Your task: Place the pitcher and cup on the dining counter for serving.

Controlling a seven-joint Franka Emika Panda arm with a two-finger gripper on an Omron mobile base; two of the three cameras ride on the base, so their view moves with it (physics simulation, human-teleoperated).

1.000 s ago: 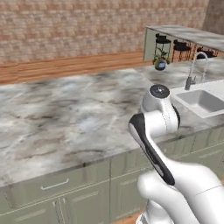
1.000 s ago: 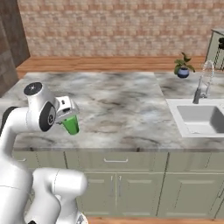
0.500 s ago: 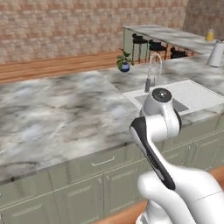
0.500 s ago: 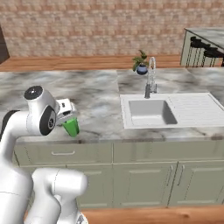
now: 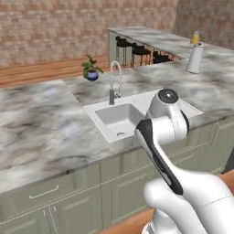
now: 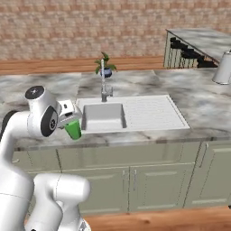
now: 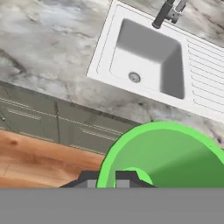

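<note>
The green cup (image 6: 73,130) hangs in my gripper (image 6: 69,119), which is shut on its rim, over the front edge of the kitchen counter just left of the sink (image 6: 103,117). Seen from the hand, the cup's open mouth (image 7: 170,153) fills the lower right, with my gripper (image 7: 108,178) pinching its near wall. The dining counter (image 5: 151,36) runs along the back right, also seen as a slab (image 6: 203,38) with stools under it. The pitcher (image 5: 195,38) shows as a yellow-orange top just behind a grey canister (image 5: 195,59).
A white sink (image 5: 121,119) with a tall faucet (image 5: 114,82) lies in front of me. A potted plant (image 5: 92,68) stands behind it. Black stools (image 5: 137,52) line the dining counter. Grey-green cabinets (image 6: 135,180) and wood floor (image 7: 39,153) are below.
The whole scene has slid left as the base moved: the sink now lies in front and the dining counter is nearer. The cup stays in the shut gripper.
</note>
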